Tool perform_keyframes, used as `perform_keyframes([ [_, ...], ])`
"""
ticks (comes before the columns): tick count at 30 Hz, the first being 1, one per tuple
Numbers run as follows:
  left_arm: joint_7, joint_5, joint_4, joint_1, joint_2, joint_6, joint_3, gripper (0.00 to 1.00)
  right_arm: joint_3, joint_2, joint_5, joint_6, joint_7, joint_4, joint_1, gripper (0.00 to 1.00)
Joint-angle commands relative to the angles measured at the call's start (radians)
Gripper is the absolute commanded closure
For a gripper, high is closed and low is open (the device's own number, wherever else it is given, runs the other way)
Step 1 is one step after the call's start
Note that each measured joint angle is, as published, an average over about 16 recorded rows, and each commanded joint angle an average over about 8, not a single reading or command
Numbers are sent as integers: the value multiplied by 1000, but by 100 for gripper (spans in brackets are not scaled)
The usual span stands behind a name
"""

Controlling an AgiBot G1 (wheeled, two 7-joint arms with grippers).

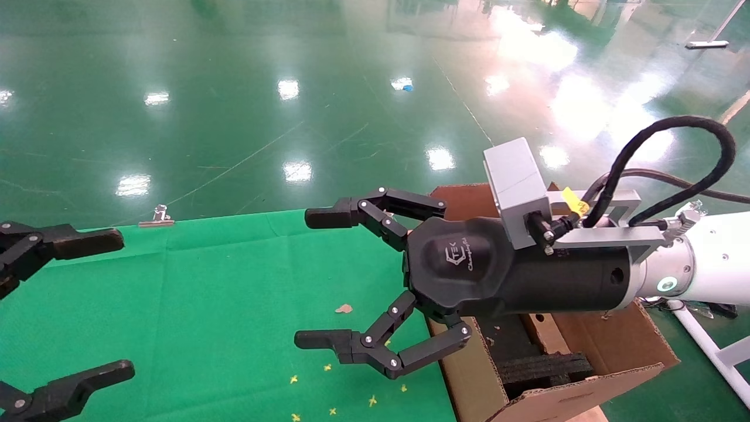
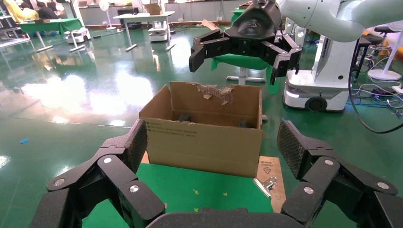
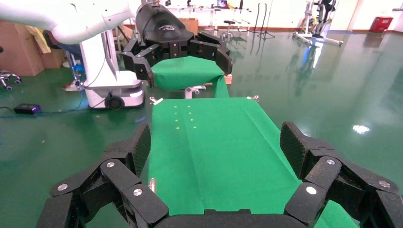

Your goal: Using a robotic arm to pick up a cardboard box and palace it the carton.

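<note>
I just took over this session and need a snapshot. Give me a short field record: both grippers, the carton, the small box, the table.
right gripper: open, empty, held over the green table just beside the carton
left gripper: open, empty, over the table's left side
carton: open-topped, torn flap at its back edge, black foam inside, standing at the table's right end
small box: not visible in any view
table: green cloth, a few yellow marks and a brown scrap
</note>
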State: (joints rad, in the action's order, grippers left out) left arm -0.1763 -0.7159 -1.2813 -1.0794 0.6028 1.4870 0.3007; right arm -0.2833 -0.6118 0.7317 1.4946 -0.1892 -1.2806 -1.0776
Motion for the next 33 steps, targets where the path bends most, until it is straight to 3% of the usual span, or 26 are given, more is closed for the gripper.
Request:
perform_keyframes([
  [1, 0, 0, 0, 0, 0, 0, 0, 0, 0, 0, 0, 0, 0, 0, 0, 0],
  [33, 0, 0, 0, 0, 0, 0, 0, 0, -1, 0, 0, 0, 0, 1, -1, 0],
])
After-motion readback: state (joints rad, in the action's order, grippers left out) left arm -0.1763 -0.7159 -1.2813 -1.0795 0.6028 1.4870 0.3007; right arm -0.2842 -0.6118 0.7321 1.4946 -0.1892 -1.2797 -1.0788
